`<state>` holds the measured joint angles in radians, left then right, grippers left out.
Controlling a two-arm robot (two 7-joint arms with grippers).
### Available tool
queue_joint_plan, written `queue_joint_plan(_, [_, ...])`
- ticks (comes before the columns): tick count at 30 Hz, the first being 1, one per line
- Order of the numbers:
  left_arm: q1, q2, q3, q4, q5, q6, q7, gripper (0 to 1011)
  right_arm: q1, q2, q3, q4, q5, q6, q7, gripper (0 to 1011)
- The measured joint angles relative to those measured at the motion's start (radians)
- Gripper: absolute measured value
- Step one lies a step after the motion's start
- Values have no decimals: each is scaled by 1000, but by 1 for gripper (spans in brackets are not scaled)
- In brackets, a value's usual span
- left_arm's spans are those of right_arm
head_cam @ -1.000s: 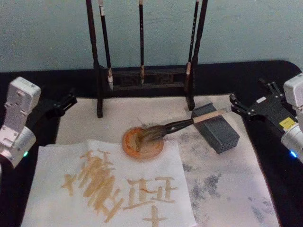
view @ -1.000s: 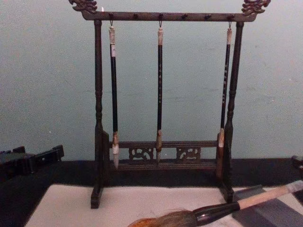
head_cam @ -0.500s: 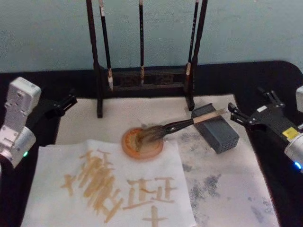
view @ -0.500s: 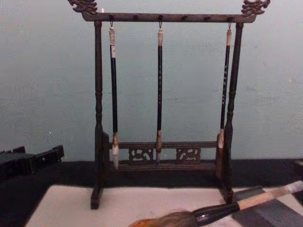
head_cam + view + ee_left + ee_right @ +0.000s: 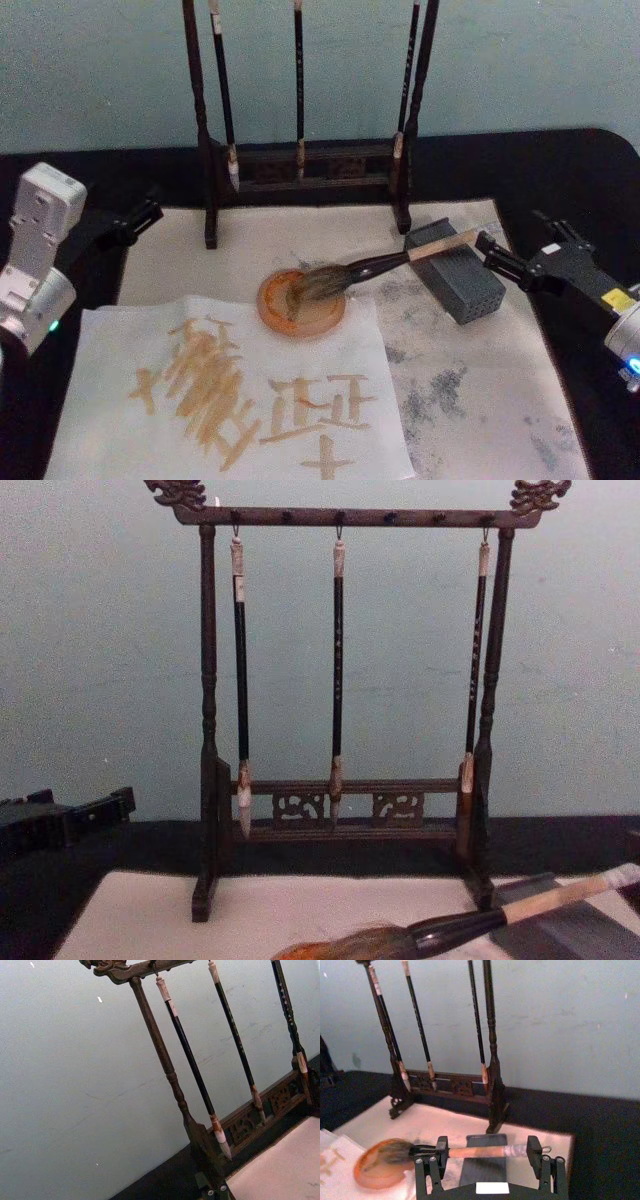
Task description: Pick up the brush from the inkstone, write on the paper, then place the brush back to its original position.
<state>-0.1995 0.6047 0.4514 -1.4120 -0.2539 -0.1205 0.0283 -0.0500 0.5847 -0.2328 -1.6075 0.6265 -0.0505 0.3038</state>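
Brush (image 5: 375, 265) is laid w/ bristles on the inkstone (image 5: 303, 303) & handle propped on a grey block (image 5: 462, 275), keeping the tip off the written paper (image 5: 110, 340); right gripper (image 5: 510, 232) is held open beside the handle end; left gripper (image 5: 135, 220) is parked at the worktop's left edge.

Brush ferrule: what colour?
The ferrule is glossy black, between pale tan handle and grey-brown bristles. Best in the chest view.
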Motion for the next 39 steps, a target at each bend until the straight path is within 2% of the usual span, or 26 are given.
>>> queue_joint_plan(1, [0, 0, 0, 0, 0, 0, 0, 1002, -4, -10, 12, 7, 41, 21, 25, 1008])
queue_joint_plan(2, [0, 0, 0, 0, 0, 0, 0, 1002, -4, -10, 12, 7, 41, 21, 25, 1008])
queue_joint_plan(7, [0, 0, 0, 0, 0, 0, 0, 1002, -3, -36, 41, 32, 130, 83, 71, 1008])
queue_joint_plan(8, [0, 0, 0, 0, 0, 0, 0, 1000, -3, -36, 41, 32, 130, 83, 71, 1008])
queue_joint_plan(11, [0, 0, 0, 0, 0, 0, 0, 1002, 2, -49, 52, 53, 192, 118, 90, 1008])
queue_joint_plan(12, [0, 0, 0, 0, 0, 0, 0, 1002, 2, -49, 52, 53, 192, 118, 90, 1008])
queue_joint_plan(17, [0, 0, 0, 0, 0, 0, 0, 1002, 8, -63, 64, 81, 283, 151, 103, 1008])
queue_joint_plan(18, [0, 0, 0, 0, 0, 0, 0, 1002, 8, -63, 64, 81, 283, 151, 103, 1008])
queue_joint_plan(20, [0, 0, 0, 0, 0, 0, 0, 1002, 10, -69, 70, 91, 322, 166, 103, 1008])
queue_joint_plan(30, [0, 0, 0, 0, 0, 0, 0, 1002, 22, -76, 74, 116, 425, 214, 107, 1008])
queue_joint_plan(34, [0, 0, 0, 0, 0, 0, 0, 1002, 33, -83, 74, 141, 479, 241, 114, 1008])
queue_joint_plan(39, [0, 0, 0, 0, 0, 0, 0, 1002, 48, -90, 67, 166, 521, 261, 123, 1008])
